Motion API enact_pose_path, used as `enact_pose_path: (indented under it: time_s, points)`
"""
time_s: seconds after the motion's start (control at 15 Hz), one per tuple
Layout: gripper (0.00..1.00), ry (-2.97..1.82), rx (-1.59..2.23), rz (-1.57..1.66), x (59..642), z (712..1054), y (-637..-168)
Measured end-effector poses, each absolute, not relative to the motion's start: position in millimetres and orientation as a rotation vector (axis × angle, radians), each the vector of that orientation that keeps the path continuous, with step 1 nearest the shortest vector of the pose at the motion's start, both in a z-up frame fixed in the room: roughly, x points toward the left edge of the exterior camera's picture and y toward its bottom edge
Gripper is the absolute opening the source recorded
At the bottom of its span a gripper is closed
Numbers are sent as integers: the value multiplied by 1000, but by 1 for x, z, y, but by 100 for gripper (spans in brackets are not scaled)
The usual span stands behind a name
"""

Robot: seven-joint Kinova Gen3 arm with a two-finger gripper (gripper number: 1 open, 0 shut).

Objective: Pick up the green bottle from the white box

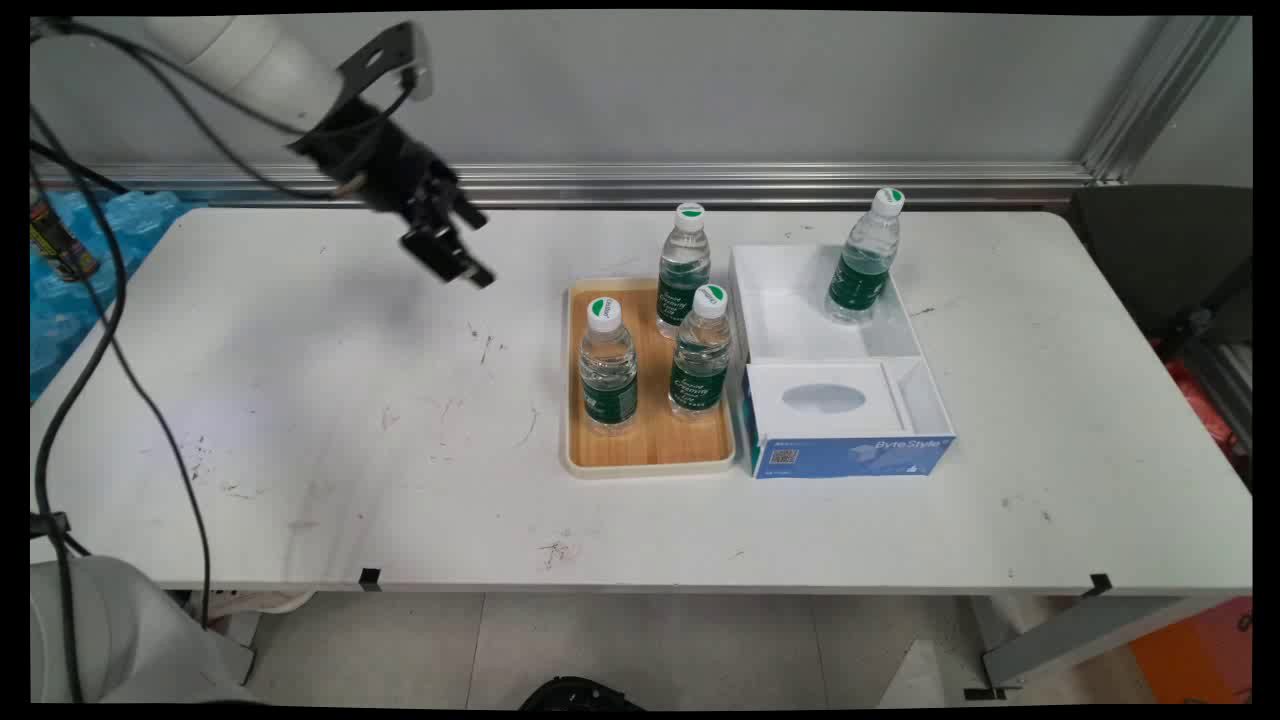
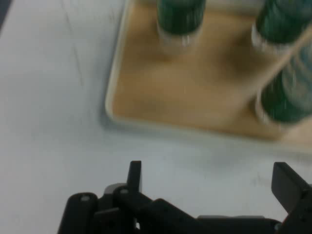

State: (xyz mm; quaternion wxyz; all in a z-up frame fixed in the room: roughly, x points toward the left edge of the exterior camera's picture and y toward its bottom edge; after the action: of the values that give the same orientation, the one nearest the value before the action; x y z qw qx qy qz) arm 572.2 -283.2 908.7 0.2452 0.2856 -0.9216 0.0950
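Observation:
My gripper [image 1: 476, 249] hangs open and empty above the table's back left part, well left of a wooden tray [image 1: 655, 442]. Three green-labelled water bottles stand on the tray: one at the front left [image 1: 608, 368], one at the front right [image 1: 699, 352] and one at the back [image 1: 684, 268]. A fourth bottle [image 1: 865, 257] stands in a white open box [image 1: 790, 325] to the tray's right. In the hand view the gripper [image 2: 212, 180] shows wide-spread fingertips [image 2: 135, 171] with bare table between them; ahead lie the tray [image 2: 195, 92] and the bottle bases [image 2: 180, 19].
A blue and white carton [image 1: 845, 455] lettered Byte Style sits against the white box's front. Blue plastic wrapping [image 1: 60, 270] lies beyond the table's left end, and a dark chair [image 1: 1170, 250] stands at the right. Black cables [image 1: 110, 330] hang on the left.

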Motion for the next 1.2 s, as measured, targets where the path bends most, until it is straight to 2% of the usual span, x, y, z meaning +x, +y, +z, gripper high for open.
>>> enact_pose_path:
  time_s: [0.73, 1.2]
  points:
    - [100, -2313, 681, 354, 482, 937, -348]
    - [100, -2207, 571, 382, 413, 926, -396]
